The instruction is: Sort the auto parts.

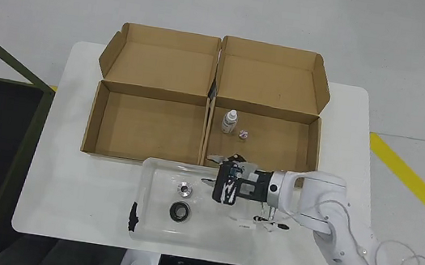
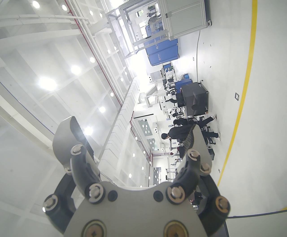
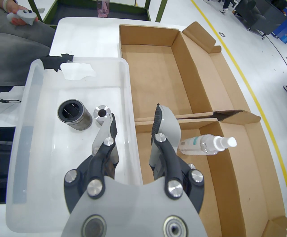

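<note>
Plainly, the white desk (image 1: 59,176) carries two open cardboard boxes set side by side and touching, the first box (image 1: 148,127) and the second box (image 1: 280,146), with one clear tub (image 1: 151,230) against their near walls. Desk top shows past boxes and tub at both ends.

The right pincer (image 3: 134,112) hangs with its jaws apart across the tub's far rim. One finger is over the tub, the other over the second box, and it grips nothing. The left pincer (image 2: 132,124) is spread wide too, aimed at a hall ceiling.

One spray bottle (image 3: 201,144) stands upright in the second box.

Two parts stand in the tub. From above, the dark sleeve (image 3: 75,114) reads as a mere ring, but the right wrist view shows a hollow cylinder on end. The smaller silver plug (image 3: 102,113) is just beside it, close by the pincer's finger. One pale bit (image 1: 245,134) sits near the bottle, too small to tell.
</note>
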Robot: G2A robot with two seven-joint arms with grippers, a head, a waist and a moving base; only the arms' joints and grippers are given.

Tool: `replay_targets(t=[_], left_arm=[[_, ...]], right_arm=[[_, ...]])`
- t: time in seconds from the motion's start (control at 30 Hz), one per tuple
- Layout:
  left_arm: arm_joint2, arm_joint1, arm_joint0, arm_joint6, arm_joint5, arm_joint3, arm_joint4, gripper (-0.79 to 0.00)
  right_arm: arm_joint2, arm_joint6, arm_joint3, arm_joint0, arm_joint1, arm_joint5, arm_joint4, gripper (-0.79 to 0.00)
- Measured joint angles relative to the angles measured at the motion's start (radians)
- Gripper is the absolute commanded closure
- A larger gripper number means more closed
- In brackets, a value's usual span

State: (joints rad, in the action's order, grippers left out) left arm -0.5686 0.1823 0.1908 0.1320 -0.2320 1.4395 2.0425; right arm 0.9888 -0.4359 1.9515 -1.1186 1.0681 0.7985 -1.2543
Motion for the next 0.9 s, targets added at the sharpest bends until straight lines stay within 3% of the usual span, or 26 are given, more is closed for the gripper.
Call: replay_targets(t=[0.37,0.9], left_arm=[[0.0,0.0,0.0,0.0,0.0,0.0,0.0,-0.785],[0.0,0.0,0.0,0.0,0.0,0.0,0.0,-0.785]], right_arm=[[-0.138,-0.02,-0.016,0.017,0.024,-0.028,-0.058,-0.305],[-0.19,-0.08,-0.052,0.009,0.038,-0.102,-0.121,-0.296]])
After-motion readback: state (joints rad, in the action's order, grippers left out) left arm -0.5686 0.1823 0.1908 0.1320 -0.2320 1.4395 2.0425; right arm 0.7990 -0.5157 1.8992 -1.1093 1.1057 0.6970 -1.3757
